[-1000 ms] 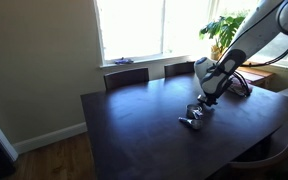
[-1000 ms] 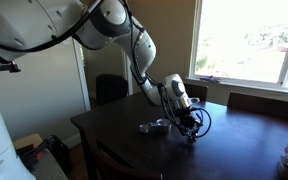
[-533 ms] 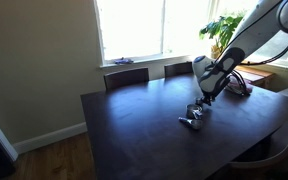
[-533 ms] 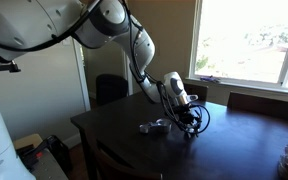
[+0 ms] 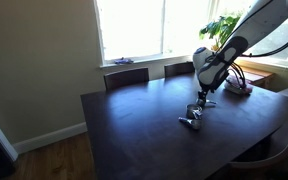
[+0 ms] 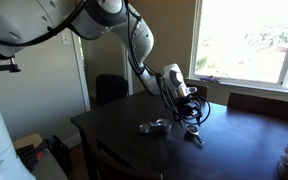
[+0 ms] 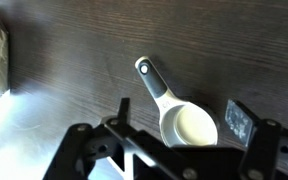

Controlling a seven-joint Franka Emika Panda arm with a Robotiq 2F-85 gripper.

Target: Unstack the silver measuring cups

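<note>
One silver measuring cup (image 7: 189, 126): sits bowl-up on the dark table (image 7: 219, 40), handle slanting toward the upper left of the wrist view, between the two fingers.
Other silver measuring cups (image 6: 156, 126): on the same table, near but apart; number unclear.
Gripper (image 7: 180, 112): jaws spread wide, nothing held, hanging just above the single cup.

Single cup (image 7: 189, 127) on table (image 7: 74, 50), under gripper (image 7: 181, 120) — remaining cups (image 6: 156, 126) nearby, apart.
</note>
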